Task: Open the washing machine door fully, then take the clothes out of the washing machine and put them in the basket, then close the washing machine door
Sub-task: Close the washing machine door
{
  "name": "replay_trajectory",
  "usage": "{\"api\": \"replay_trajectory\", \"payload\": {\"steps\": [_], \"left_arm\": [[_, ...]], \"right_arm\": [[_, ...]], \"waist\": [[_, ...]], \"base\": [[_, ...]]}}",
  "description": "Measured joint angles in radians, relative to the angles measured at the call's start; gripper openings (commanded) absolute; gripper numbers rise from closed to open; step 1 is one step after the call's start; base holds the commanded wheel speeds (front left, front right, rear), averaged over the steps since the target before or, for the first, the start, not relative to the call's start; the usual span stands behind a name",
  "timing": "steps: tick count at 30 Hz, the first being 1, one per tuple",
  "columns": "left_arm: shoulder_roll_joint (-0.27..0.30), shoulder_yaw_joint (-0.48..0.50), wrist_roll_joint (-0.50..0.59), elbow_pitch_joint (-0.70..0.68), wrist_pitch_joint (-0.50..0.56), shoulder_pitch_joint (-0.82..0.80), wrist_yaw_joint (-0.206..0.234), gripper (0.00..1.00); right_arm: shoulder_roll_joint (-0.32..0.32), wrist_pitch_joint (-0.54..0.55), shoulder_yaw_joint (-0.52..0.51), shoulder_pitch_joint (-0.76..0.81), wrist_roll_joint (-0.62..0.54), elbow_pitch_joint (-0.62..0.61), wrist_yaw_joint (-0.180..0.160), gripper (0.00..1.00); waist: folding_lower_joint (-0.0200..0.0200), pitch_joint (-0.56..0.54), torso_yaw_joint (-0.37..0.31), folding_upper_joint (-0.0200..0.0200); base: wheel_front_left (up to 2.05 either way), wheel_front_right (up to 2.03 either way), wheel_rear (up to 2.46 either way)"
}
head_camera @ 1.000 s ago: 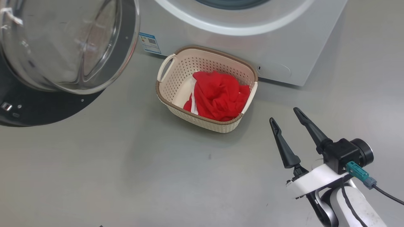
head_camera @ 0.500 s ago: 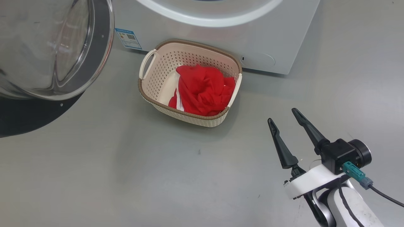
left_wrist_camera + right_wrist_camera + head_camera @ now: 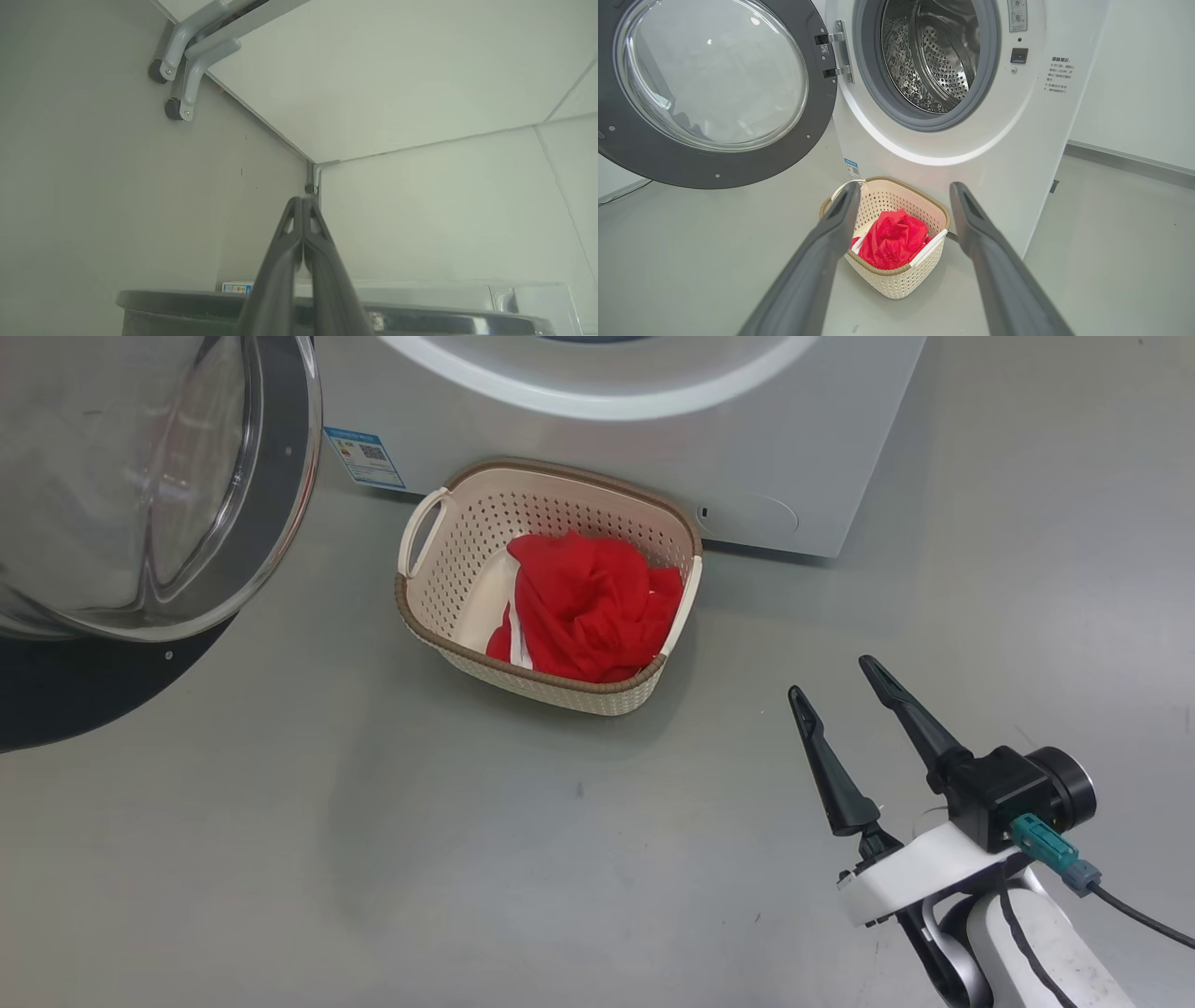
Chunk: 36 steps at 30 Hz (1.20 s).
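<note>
Right end effector (image 3: 830, 676) released, empty; clothes (image 3: 583, 607) in basket (image 3: 560, 476) ahead, well apart.

Colours you see here
Your clothes (image 3: 583, 607) are red with white trim, the basket (image 3: 448, 581) cream, perforated, brown-rimmed; the washing machine (image 3: 971, 154) white, its door (image 3: 714, 170) dark-rimmed.

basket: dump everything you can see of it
Cream plastic basket, a rounded rectangle with perforated walls, a brown woven-look rim and a loop handle at each short end. It stands upright on the grey floor, below the open washing machine, close to its front panel; contact there can't be told. Red clothes with white trim lie bunched inside toward one end. Only floor and clothes visibly touch it.
</note>
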Motion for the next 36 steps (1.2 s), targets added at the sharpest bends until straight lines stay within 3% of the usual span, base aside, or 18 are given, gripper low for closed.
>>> {"api": "replay_trajectory", "payload": {"steps": [12, 36], "left_arm": [[0.002, 0.029, -0.019, 0.149, 0.065, -0.051, 0.000, 0.00], [0.062, -0.015, 0.001, 0.265, 0.231, -0.097, 0.000, 0.00]], "right_arm": [[0.000, 0.000, 0.007, 0.000, 0.000, 0.004, 0.006, 1.00], [0.002, -0.002, 0.008, 0.000, 0.000, 0.010, 0.005, 1.00]], "waist": [[0.0001, -0.010, -0.017, 0.0000], [0.0000, -0.024, -0.027, 0.0000]], "base": [[0.00, 0.00, 0.00], [0.00, 0.00, 0.00]]}}
